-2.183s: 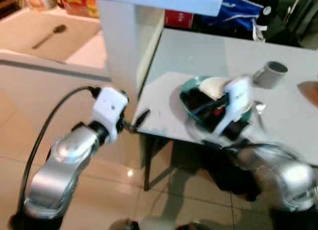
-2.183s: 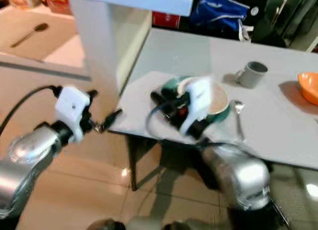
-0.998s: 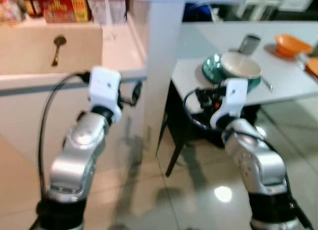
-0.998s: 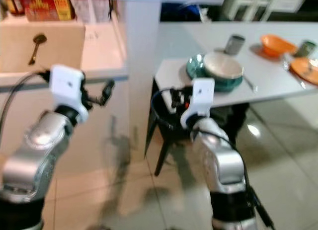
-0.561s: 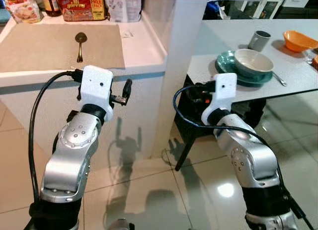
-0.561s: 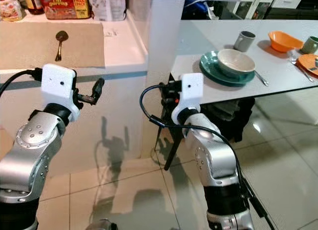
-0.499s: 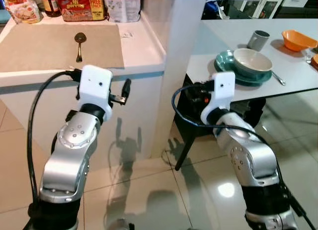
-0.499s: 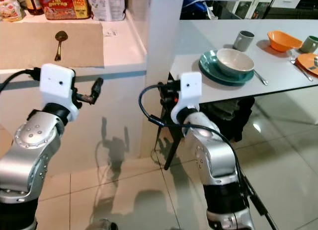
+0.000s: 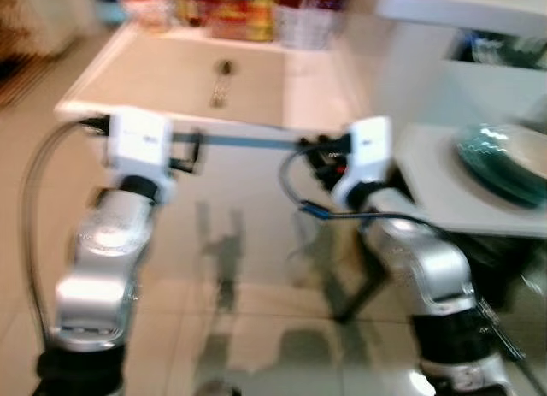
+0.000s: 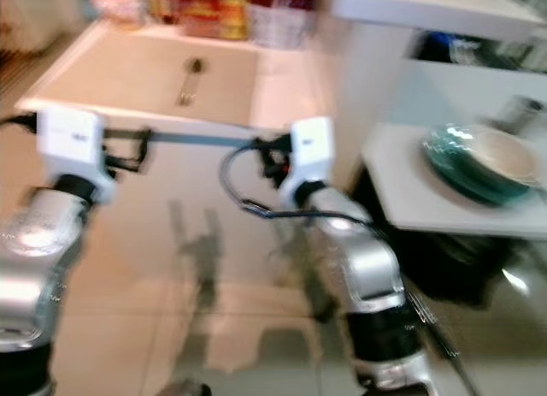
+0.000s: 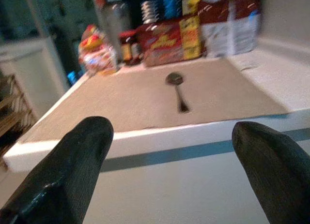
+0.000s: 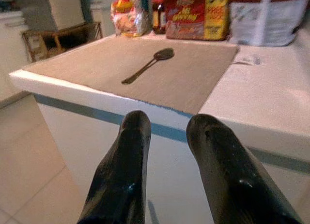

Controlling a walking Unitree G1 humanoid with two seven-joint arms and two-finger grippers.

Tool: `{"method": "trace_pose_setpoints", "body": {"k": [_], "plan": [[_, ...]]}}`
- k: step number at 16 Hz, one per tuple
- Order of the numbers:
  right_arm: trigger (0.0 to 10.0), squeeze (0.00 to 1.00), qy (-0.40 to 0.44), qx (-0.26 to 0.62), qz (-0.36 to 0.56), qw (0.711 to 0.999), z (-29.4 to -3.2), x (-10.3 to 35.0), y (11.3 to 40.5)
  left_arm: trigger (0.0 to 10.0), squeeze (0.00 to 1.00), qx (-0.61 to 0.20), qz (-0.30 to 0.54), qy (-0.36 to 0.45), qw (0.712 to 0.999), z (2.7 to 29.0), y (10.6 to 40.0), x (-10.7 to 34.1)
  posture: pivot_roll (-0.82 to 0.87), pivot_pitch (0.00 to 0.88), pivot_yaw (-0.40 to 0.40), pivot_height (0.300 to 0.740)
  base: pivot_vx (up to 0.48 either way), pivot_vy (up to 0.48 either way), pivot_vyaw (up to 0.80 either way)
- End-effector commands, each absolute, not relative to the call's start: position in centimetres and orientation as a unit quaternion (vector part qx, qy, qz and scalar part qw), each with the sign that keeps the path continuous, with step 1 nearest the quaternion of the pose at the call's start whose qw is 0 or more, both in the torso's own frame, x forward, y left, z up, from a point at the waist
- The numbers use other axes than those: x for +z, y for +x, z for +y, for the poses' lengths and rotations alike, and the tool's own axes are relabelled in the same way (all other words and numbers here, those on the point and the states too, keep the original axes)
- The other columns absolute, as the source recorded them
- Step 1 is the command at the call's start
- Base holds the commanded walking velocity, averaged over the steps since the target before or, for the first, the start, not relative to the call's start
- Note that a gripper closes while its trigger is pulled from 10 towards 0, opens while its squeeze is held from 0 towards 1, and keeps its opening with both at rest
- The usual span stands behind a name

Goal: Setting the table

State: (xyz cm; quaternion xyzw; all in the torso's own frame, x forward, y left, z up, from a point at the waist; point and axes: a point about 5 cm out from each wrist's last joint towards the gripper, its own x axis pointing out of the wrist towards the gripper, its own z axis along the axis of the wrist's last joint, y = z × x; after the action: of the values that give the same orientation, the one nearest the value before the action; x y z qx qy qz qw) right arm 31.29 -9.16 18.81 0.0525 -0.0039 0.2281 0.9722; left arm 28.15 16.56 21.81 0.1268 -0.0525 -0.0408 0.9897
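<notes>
A dark spoon lies on a beige mat on the white counter ahead of me. My left gripper hangs in front of the counter's edge, below the mat, fingers wide open and empty; in its wrist view the spoon lies beyond them. My right gripper is raised beside it at the same height, its fingers close together with nothing between them, pointing at the spoon. To the right, a teal plate with a pale bowl sits on the grey table.
Packets and jars of groceries line the back of the counter. A white pillar stands between counter and table. A grey mug is behind the plate. A wooden rack stands beyond the counter's far end. Glossy tiled floor lies below.
The camera has swung left: the counter and spoon now sit centred, the table and plate have slid to the right edge. Both arms stay raised; the picture is blurred.
</notes>
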Motion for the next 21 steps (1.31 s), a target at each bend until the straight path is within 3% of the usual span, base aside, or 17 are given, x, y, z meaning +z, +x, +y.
{"method": "trace_pose_setpoints", "body": {"k": [1, 7, 12, 13, 16, 21], "plan": [[10.0, 0.0, 0.052, 0.232, -0.012, 0.971, -8.9, 19.1, 31.4, 10.0, 0.0, -0.03, -0.057, 0.135, 0.989, 16.8, 28.0, 22.1, 0.06, 0.071, -0.094, 0.74, 0.349, 0.0, 0.8], [10.0, 0.0, 0.082, 0.18, -0.031, 0.98, -10.2, 19.6, 31.7, 10.0, 0.0, -0.042, -0.051, 0.133, 0.989, 16.7, 28.3, 21.8, 0.03, 0.073, -0.065, 0.74, 0.347, 0.0, 0.24], [10.0, 0.01, 0.111, 0.141, -0.046, 0.983, -11.7, 20.4, 31.0, 10.0, 0.0, -0.06, -0.061, 0.121, 0.989, 16.0, 28.9, 22.3, 0.03, 0.075, -0.051, 0.74, 0.314, 0.0, -0.71], [10.0, 1.0, 0.121, 0.135, -0.048, 0.982, -11.9, 20.4, 30.8, 10.0, 0.0, -0.059, -0.061, 0.108, 0.991, 16.0, 29.1, 22.3, 0.01, 0.075, -0.044, 0.74, 0.0, 0.0, -0.75], [10.0, 1.0, 0.112, 0.119, -0.05, 0.985, -12.3, 20.8, 30.7, 10.0, 0.0, -0.066, -0.064, 0.111, 0.99, 15.7, 29.5, 22.4, 0.01, 0.076, -0.038, 0.74, 0.0, 0.0, -0.75], [10.0, 1.0, 0.095, 0.112, -0.032, 0.989, -12.7, 20.7, 30.8, 10.0, 0.0, -0.07, -0.065, 0.115, 0.989, 15.5, 29.7, 22.5, 0.01, 0.068, -0.049, 0.74, 0.0, 0.48, -0.76]]}}
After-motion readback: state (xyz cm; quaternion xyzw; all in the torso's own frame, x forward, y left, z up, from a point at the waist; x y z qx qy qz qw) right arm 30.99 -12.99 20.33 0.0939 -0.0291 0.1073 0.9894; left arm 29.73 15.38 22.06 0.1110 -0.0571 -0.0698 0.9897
